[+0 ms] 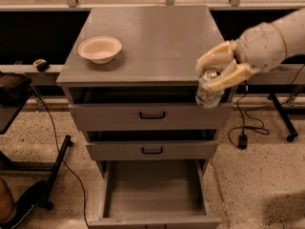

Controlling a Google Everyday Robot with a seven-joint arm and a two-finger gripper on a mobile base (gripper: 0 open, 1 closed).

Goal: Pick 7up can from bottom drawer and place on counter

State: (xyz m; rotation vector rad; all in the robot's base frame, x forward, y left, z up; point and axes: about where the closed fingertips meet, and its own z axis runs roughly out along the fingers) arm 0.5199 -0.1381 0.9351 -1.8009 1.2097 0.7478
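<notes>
My hand [207, 75] is clamped on the top of the 7up can [208, 95], which hangs beneath it, just beside the counter's right front corner and barely above that surface. If I swing inward before lifting, the can may strike the edge and twist loose, falling toward the open bottom drawer [155, 190] below.

I'm looking down on a speckled beige floor [257, 180] in warm light, where a black cable [242, 141] loops below my gripper [207, 75] at the grey cabinet's [152, 116] right front corner. A dark recess [28, 35] runs behind, and a black stand leg [57, 171] slants at left.
</notes>
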